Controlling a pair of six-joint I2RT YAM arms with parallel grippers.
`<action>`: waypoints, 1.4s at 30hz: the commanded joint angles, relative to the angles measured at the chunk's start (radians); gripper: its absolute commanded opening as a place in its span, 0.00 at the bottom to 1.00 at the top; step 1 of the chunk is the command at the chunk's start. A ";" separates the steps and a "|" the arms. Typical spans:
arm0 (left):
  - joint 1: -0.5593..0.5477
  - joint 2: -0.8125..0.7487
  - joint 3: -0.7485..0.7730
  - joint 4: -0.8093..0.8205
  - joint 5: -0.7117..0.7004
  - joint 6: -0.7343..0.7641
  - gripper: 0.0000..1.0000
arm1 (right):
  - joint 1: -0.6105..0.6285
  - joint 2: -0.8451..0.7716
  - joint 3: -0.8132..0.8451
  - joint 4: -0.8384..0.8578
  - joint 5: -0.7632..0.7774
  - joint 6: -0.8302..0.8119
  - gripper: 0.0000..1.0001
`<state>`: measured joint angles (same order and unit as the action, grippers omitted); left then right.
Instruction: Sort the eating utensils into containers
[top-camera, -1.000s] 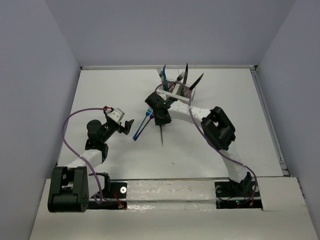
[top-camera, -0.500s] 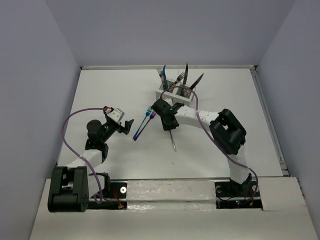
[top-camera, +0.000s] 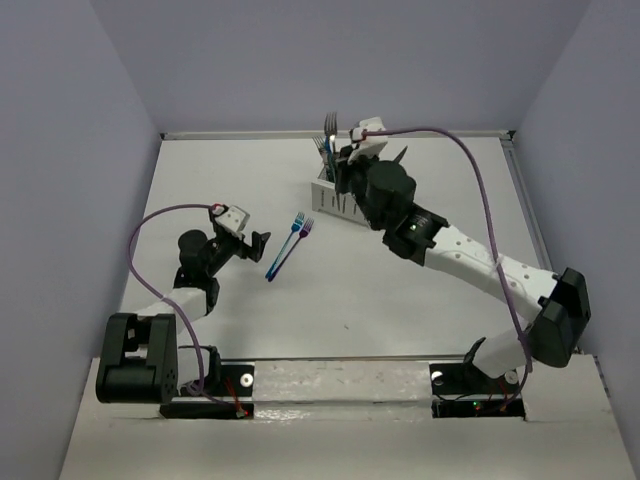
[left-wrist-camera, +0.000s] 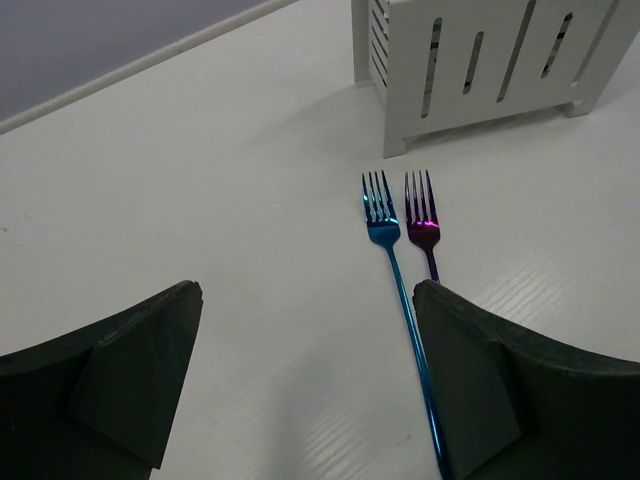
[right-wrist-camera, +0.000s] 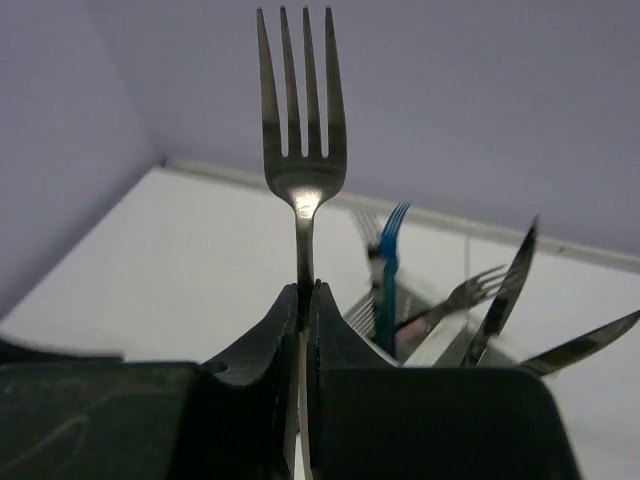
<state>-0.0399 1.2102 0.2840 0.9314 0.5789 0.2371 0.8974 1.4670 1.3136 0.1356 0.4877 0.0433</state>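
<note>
My right gripper (right-wrist-camera: 307, 292) is shut on a silver fork (right-wrist-camera: 300, 130), tines up, held above the white caddy (top-camera: 333, 195) at the back of the table; the fork (top-camera: 331, 127) shows in the top view. The caddy holds several forks and knives, among them a blue fork (right-wrist-camera: 388, 268) and knives (right-wrist-camera: 505, 297). A blue fork (left-wrist-camera: 398, 280) and a purple fork (left-wrist-camera: 421, 225) lie side by side on the table, tines toward the caddy (left-wrist-camera: 490, 70). My left gripper (left-wrist-camera: 305, 295) is open and empty just short of their handles; in the top view it (top-camera: 259, 243) sits left of them (top-camera: 288, 245).
The white table (top-camera: 420, 300) has a raised rim at the back and right. Grey walls stand at the back, left and right. Purple cables loop off both arms. The right arm stretches diagonally across the right half of the table.
The right arm swung from the table centre up and back to the caddy, carrying the silver fork from nearly flat to tines up. The left gripper has barely moved.
</note>
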 joint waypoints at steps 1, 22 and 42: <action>-0.057 0.054 0.055 0.098 -0.056 -0.006 0.99 | -0.116 0.142 0.040 0.474 0.037 -0.115 0.00; -0.066 0.061 0.066 0.050 -0.033 0.031 0.99 | -0.249 0.575 0.181 0.723 -0.080 -0.197 0.00; -0.066 0.061 0.067 0.043 -0.022 0.039 0.99 | -0.258 0.662 0.139 0.806 -0.047 -0.160 0.00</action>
<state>-0.1032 1.2873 0.3222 0.9306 0.5415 0.2539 0.6468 2.1056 1.4956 0.8433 0.4042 -0.1364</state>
